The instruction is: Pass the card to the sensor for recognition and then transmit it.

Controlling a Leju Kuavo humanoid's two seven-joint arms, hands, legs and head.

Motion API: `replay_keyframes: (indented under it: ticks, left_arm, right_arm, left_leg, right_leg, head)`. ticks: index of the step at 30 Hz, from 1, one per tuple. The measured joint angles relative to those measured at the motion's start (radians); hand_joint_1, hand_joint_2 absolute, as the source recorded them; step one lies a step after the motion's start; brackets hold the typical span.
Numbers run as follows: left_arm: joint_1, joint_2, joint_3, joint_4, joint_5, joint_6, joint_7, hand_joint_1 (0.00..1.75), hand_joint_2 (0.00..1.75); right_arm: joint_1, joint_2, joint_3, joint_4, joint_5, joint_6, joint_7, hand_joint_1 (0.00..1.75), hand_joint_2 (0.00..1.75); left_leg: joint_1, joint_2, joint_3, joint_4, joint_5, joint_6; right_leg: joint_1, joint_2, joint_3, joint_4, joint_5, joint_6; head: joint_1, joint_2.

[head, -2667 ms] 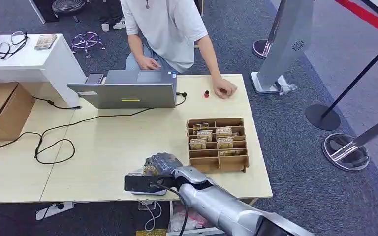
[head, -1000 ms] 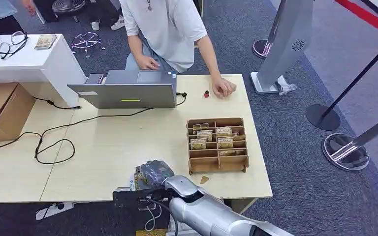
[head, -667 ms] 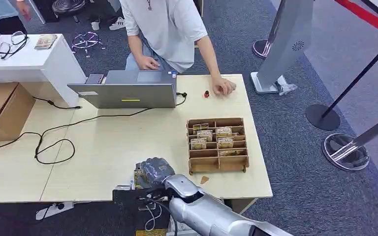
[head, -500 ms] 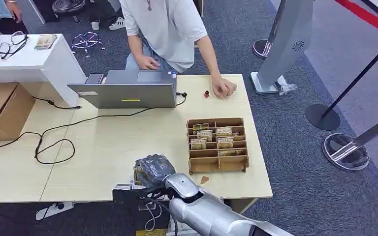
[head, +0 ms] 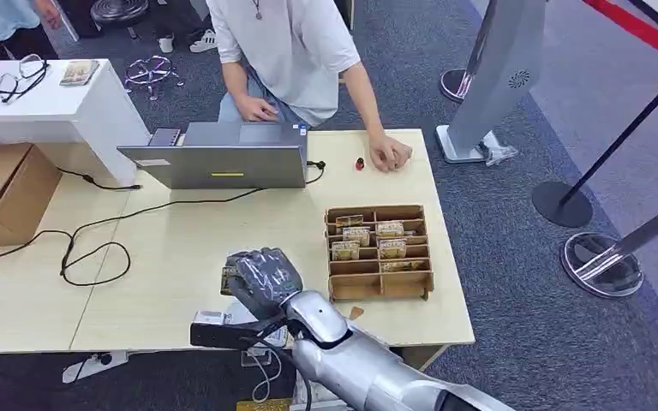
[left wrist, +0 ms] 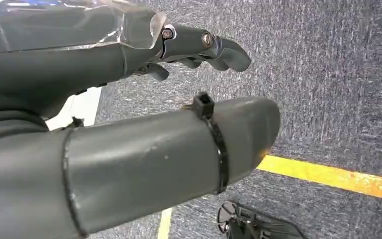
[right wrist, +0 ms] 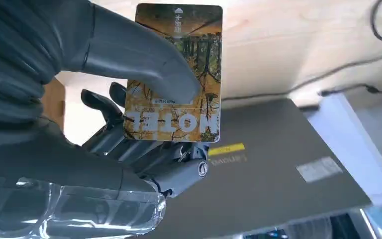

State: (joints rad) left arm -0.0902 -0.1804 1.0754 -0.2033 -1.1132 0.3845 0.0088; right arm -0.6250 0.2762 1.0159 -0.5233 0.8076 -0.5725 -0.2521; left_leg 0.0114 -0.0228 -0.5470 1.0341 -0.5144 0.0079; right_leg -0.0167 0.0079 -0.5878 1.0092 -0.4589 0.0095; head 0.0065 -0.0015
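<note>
Orange card (right wrist: 179,74) pinched by right robot hand (head: 261,281), above bare tabletop (head: 180,248)

The card (right wrist: 176,74) is printed with an orange-gold forest scene and white lettering, pinched by the dark grey right hand (right wrist: 104,114) on its silver arm (head: 368,368). The worktop (head: 180,248) is pale wood, crossed by a black cable (head: 94,248). The laptop (head: 227,163) is grey with a yellow sticker. The slotted tray (head: 380,287) is brown cardboard. The carpet (head: 523,248) is blue-grey. The person's shirt (head: 287,43) is white. The left hand (left wrist: 129,149) is grey.
</note>
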Motion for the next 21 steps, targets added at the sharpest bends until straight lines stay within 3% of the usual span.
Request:
replay_keyframes:
  ticks: [6,9,10,11,17,21]
  left_arm:
    - [0.001,0.0,0.0,0.0,0.001,0.002,-0.001,0.0,0.0]
    - [0.001,0.0,0.0,0.0,0.002,0.008,-0.006,0.0,0.0]
    - [0.002,0.0,0.0,0.0,-0.003,0.015,-0.016,0.0,0.0]
    - [0.002,-0.002,0.0,0.0,-0.004,0.026,-0.023,0.0,0.0]
    - [0.002,-0.009,0.0,0.0,-0.009,0.044,-0.032,0.0,0.0]
    - [0.0,-0.011,0.0,0.0,-0.013,0.042,-0.032,0.0,0.0]
  right_arm:
    - [0.0,-0.005,-0.009,-0.016,0.002,-0.017,-0.005,1.75,1.75]
    - [0.0,-0.044,-0.052,-0.093,0.055,-0.107,0.001,1.75,1.75]
    - [0.016,-0.077,-0.126,-0.184,0.269,-0.119,0.026,1.75,1.75]
    - [0.024,-0.089,-0.167,-0.224,0.354,-0.12,0.041,1.75,1.75]
    - [0.037,-0.118,-0.352,-0.346,0.548,-0.125,0.061,1.75,1.75]
    - [0.019,-0.119,-0.456,-0.366,0.634,-0.125,0.111,1.75,1.75]
  left_leg:
    - [0.0,0.0,0.0,0.0,0.0,0.0]
    - [0.0,0.0,0.0,0.0,0.0,0.0]
    - [0.0,0.0,0.0,0.0,0.0,0.0]
    - [0.0,-0.001,0.0,0.0,0.0,0.0]
    - [0.0,0.0,0.0,0.0,0.0,0.0]
    - [0.0,0.0,0.0,0.0,0.0,0.0]
  right_leg:
    - [0.0,0.0,0.0,0.0,0.0,0.0]
    - [0.0,0.0,0.0,0.0,0.0,0.0]
    - [0.0,0.0,0.0,0.0,0.0,0.0]
    - [0.0,-0.001,0.0,0.0,0.0,0.0]
    - [0.0,0.0,0.0,0.0,0.0,0.0]
    - [0.0,0.0,0.0,0.0,0.0,0.0]
  head:
    - [0.0,0.0]
    - [0.0,0.0]
    - [0.0,0.0]
    - [0.0,0.0]
    - [0.0,0.0]
    - [0.0,0.0]
